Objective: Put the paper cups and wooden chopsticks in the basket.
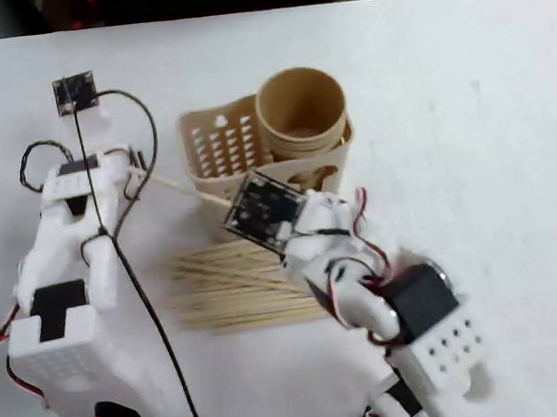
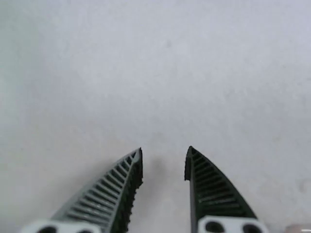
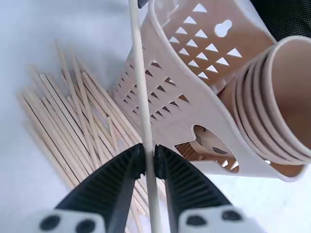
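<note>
A beige perforated basket [image 1: 213, 147] stands mid-table with a stack of paper cups [image 1: 301, 110] in its right end. A pile of wooden chopsticks [image 1: 235, 289] lies on the table in front of it. My right gripper [image 3: 149, 148] is shut on one chopstick [image 3: 141, 87], which runs past the basket's [image 3: 194, 82] front wall, with the cups [image 3: 277, 97] and the pile [image 3: 63, 116] to either side. In the high view this chopstick [image 1: 181, 187] slants left towards the left arm. My left gripper [image 2: 164, 151] is open over bare table.
Black cables [image 1: 127, 246] trail over the left arm and down the table. The white table [image 1: 490, 124] stretches wide to the right of the basket and behind it. The right arm's body [image 1: 411, 314] sits just right of the chopstick pile.
</note>
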You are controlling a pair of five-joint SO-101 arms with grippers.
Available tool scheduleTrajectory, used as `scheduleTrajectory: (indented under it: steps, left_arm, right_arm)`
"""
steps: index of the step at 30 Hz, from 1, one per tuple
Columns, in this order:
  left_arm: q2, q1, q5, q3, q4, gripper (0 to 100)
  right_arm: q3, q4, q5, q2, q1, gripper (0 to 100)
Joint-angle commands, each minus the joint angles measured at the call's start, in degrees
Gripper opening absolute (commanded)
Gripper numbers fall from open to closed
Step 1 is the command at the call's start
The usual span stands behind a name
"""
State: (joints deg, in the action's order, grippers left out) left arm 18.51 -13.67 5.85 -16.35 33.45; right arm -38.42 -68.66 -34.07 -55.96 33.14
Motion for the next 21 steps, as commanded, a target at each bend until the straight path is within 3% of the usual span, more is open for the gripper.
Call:
scheduleTrajectory:
  steps: [1, 4, 9, 13, 18, 21]
  left_arm:
    - [-0.57, 0.92, -0.70, 2.55, 0.18, 16]
    - [-0.92, -1.01, -0.26, 2.90, 0.26, 16]
    - [-0.75, -3.65, 0.53, 4.84, 0.26, 16]
    - [-0.92, -7.43, 9.41, 5.19, 0.18, 16]
    - [-0.48, -7.08, 8.18, 5.10, 0.18, 16]
    - [-0.48, -6.46, 7.21, 4.75, 0.18, 16]
  right_arm:
    - [8.18, -4.35, 1.14, -2.07, -1.54, 1.5]
    - [12.92, -11.03, -3.08, -2.15, -3.47, 1.5]
    - [8.70, -16.75, -8.44, -2.68, -6.99, 1.5]
    - [5.54, -16.48, -11.16, -2.77, -12.18, 1.5]
    - [7.82, -12.35, -6.95, -4.70, -12.53, 1.5]
    - [12.75, -14.02, -3.16, -6.99, -8.66, 1.5]
